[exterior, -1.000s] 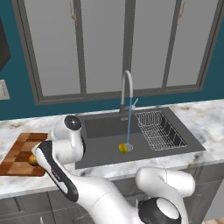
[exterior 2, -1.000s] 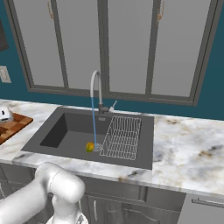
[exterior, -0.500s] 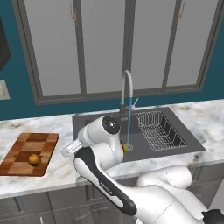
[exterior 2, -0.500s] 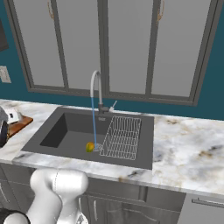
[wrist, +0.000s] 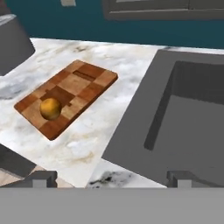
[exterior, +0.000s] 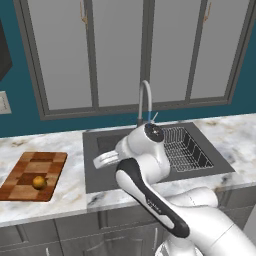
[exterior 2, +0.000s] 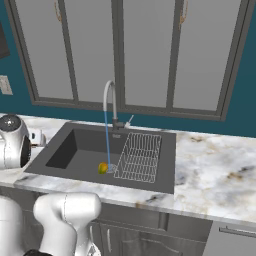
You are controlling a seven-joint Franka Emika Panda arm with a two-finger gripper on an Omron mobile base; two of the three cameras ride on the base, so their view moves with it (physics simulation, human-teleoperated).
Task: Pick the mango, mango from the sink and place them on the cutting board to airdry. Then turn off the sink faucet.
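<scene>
An orange-brown mango (exterior: 39,182) (wrist: 50,108) lies alone on the checkered wooden cutting board (exterior: 22,186) (wrist: 83,83), left of the sink (exterior: 95,180) (exterior 2: 75,140) (wrist: 183,118). A yellow-green mango (exterior 2: 103,168) rests on the basin floor under the faucet's (exterior: 144,100) (exterior 2: 110,97) running water stream. My gripper (exterior: 102,161) (wrist: 111,179) is open and empty, hovering over the sink's left rim and counter edge, to the right of the board. In the left base view my arm hides the basin's middle.
A wire rack (exterior: 187,150) (exterior 2: 139,156) fills the right side of the sink. Marble counter (exterior: 70,195) (exterior 2: 215,170) runs on both sides. Closed cabinets (exterior 2: 150,50) stand behind the faucet. A dark appliance corner (wrist: 13,41) sits beyond the board.
My arm has swung right, from over the cutting board to the sink's left edge. The orange-brown mango stays on the board. The gripper stays open.
</scene>
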